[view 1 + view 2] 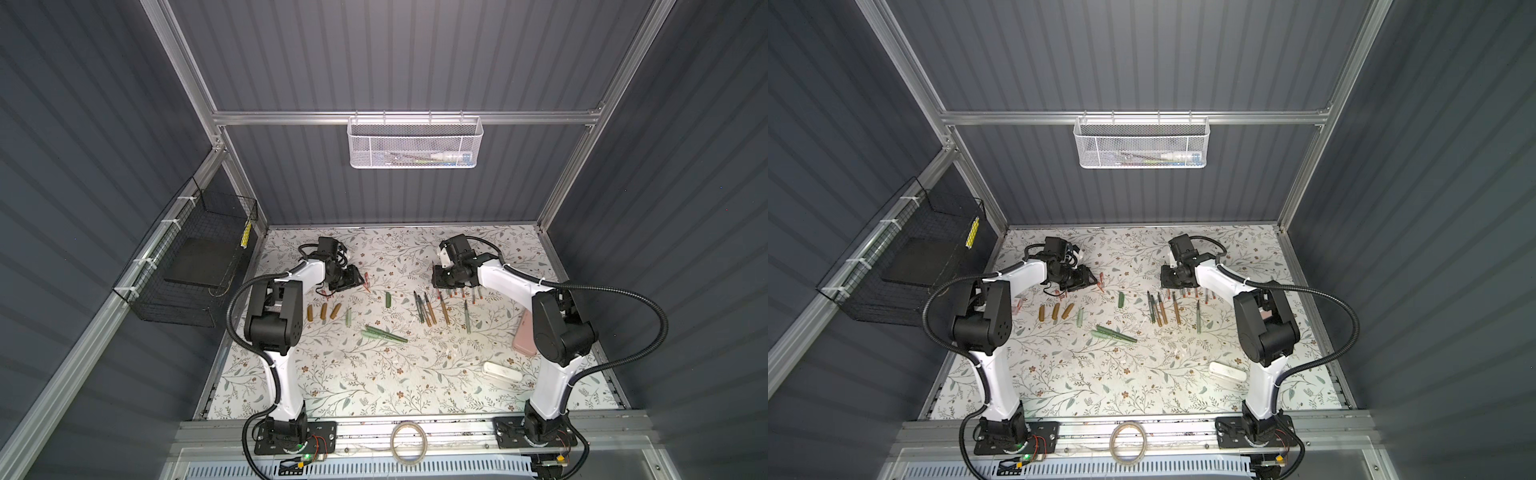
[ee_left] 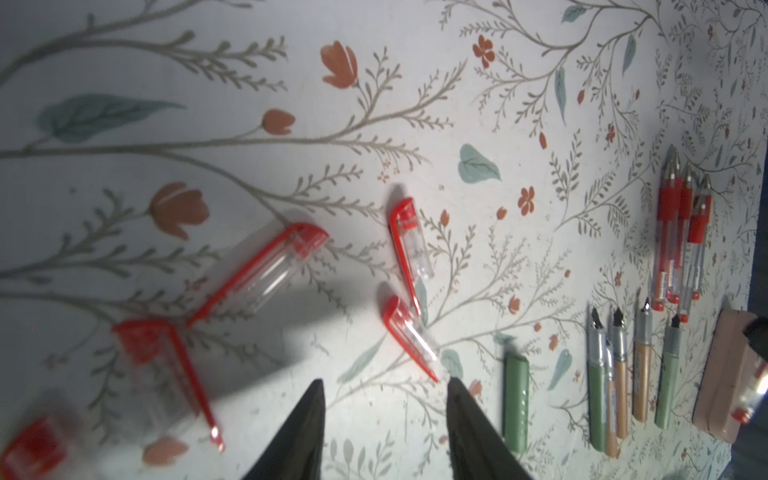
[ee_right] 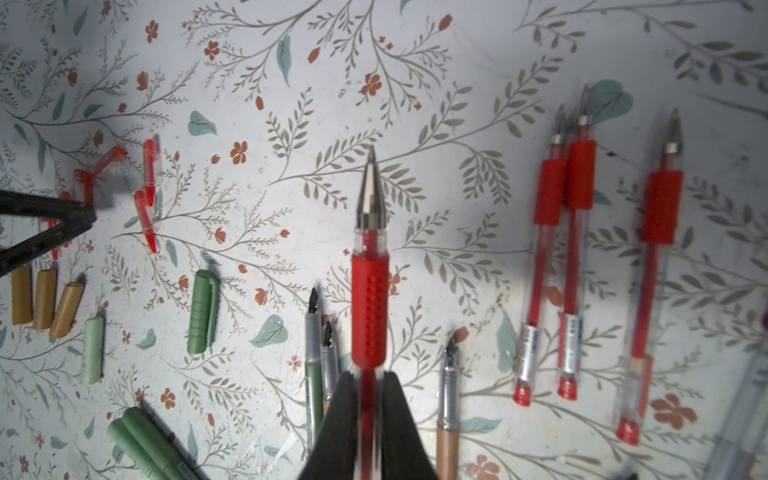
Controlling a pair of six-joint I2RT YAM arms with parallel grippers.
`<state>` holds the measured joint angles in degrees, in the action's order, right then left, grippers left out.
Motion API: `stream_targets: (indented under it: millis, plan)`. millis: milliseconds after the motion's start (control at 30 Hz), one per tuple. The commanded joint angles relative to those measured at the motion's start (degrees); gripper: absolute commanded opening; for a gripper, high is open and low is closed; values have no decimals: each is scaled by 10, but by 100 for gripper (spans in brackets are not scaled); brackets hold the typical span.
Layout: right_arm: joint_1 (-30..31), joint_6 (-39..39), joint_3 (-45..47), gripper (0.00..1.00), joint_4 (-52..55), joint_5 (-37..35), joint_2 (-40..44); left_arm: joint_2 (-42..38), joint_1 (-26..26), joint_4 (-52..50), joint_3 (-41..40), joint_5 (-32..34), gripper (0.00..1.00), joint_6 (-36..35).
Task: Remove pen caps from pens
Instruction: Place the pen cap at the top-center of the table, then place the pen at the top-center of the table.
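Uncapping appears complete for this pen: right pincer point(image 3: 370, 376) pinches the bared red gel pen point(image 3: 370, 299) above the table point(image 3: 457, 62); left pincer point(image 2: 385, 382) stands spread, empty, over loose red-clipped caps point(image 2: 257, 270); next, probably lay the pen beside the uncapped red pens point(image 3: 577, 257).

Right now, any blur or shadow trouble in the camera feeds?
Left wrist view: the nearest clear caps are smeared, dark shadow beside the left gripper. Right wrist view: the red pen is sharp at its tip, blurred by the right gripper. In both top views the table is brightly lit.
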<state>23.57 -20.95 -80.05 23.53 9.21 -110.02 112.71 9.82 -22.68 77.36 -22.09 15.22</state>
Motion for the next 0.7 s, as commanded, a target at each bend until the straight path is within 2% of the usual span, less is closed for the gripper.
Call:
stream_targets:
  millis: [0, 133, 333, 467, 667]
  plan:
    - [-18, 19, -39, 0, 38, 10, -21, -64, 4, 10, -32, 3, 54, -7]
    - [-30, 33, -83, 0, 62, 0, -50, -142, 3, 38, -84, 9, 61, -25]
    - [-41, 42, -146, 1, 92, 3, -101, -269, -3, 83, -161, 1, 83, -73]
    - [-41, 47, -184, 2, 116, -5, -136, -342, -29, 107, -200, -11, 94, -82]
    - [-42, 42, -205, 4, 133, -30, -170, -397, -80, 111, -229, -30, 100, -82]
